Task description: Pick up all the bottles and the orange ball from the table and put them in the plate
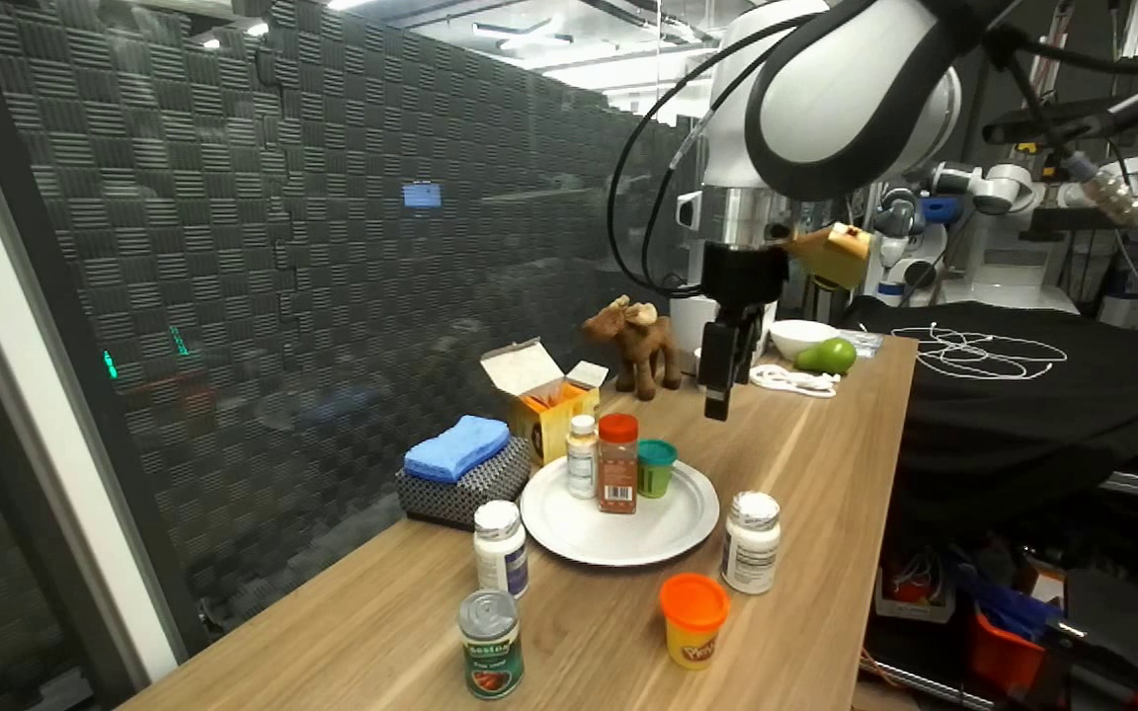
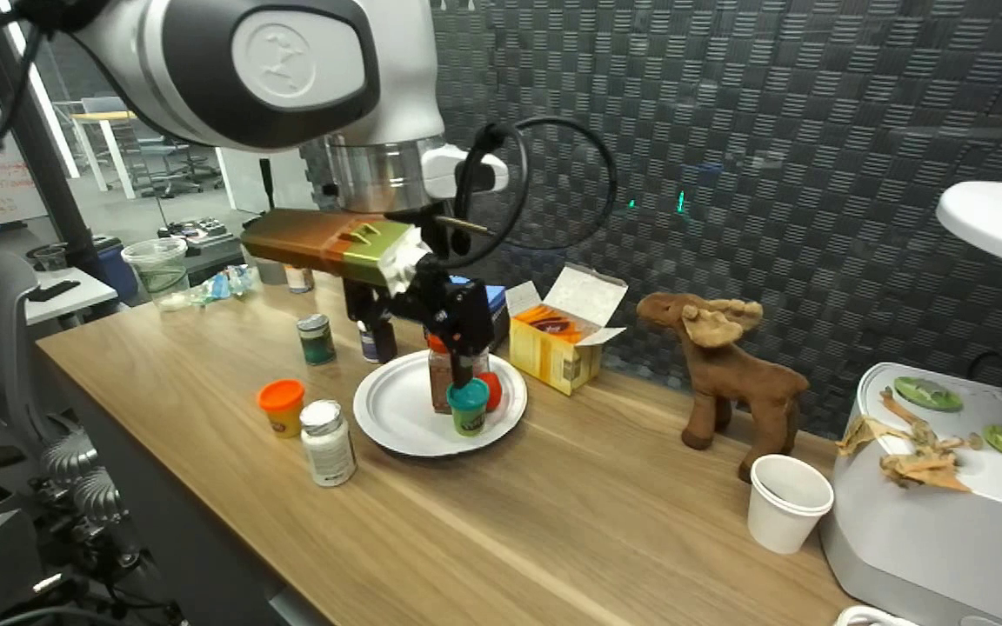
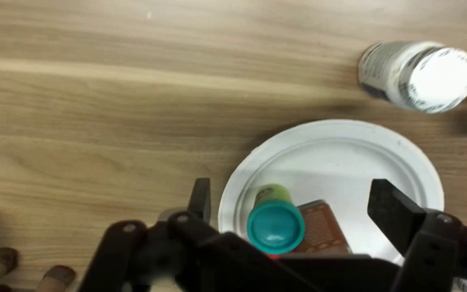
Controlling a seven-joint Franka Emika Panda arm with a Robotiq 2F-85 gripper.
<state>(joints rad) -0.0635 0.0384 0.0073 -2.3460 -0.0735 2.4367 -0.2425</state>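
Observation:
My gripper hangs above the plate, its jaws spread wide with nothing gripped. On the plate stand a white-capped bottle, a red-capped brown bottle and a green tub with a teal lid. Behind that tub shows a red-orange round thing, perhaps the orange ball, partly hidden. Two white bottles stand on the table: one bottle to one side of the plate, another bottle opposite. Nearby are a small can and an orange-lidded yellow tub.
Along the wall side stand a grey box with a blue cloth on top, an open yellow carton and a brown toy moose. White paper cups, a white bowl and a green pear sit farther off.

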